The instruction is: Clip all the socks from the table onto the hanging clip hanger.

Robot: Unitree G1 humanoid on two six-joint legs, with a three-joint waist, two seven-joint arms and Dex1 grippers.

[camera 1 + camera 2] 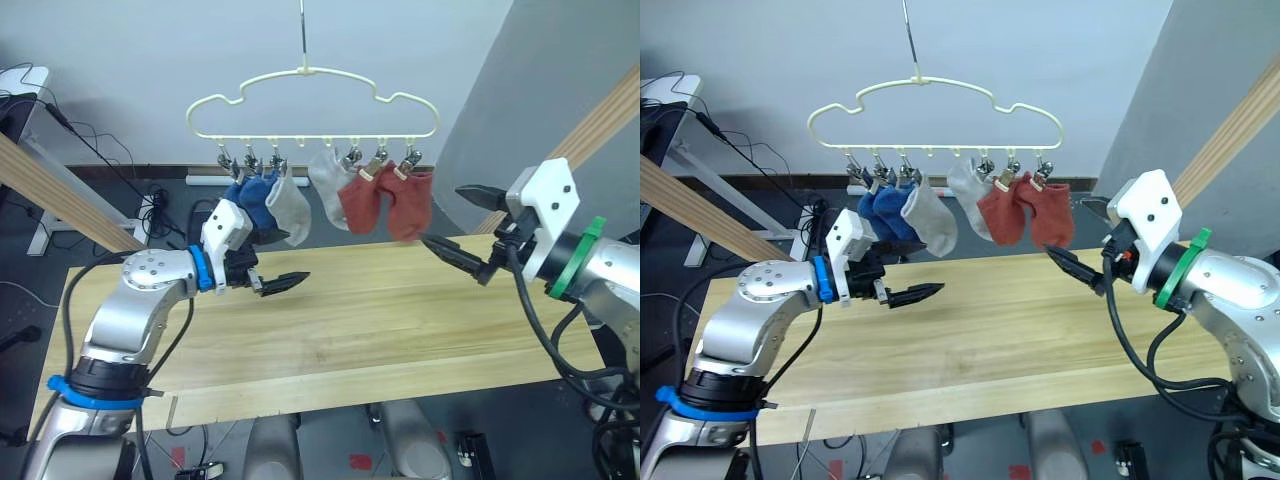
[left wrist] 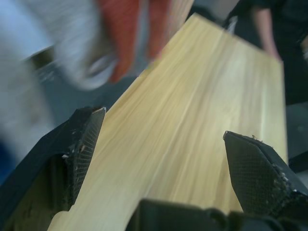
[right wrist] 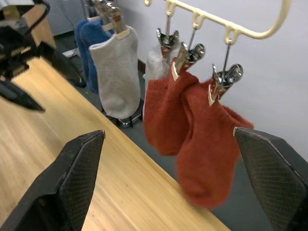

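The cream clip hanger (image 1: 310, 100) hangs by its hook above the far edge of the table (image 1: 330, 340). Several socks hang from its clips: two blue (image 1: 250, 197), two light grey (image 1: 292, 208), two rust-red (image 1: 385, 203). My left gripper (image 1: 280, 282) hovers open over the table, below and in front of the blue socks, holding nothing. My right gripper (image 1: 450, 220) is open and empty just right of the red socks (image 3: 202, 144), fingers pointing toward them. The left wrist view looks along bare planks (image 2: 192, 106) between its fingers (image 2: 82, 144).
Slanted flat wooden boards stand at the left (image 1: 60, 195) and right (image 1: 595, 120) of the table. Cables and a white desk frame (image 1: 45, 215) lie on the dark floor behind. A person in dark clothes (image 2: 269, 29) stands past the table's end.
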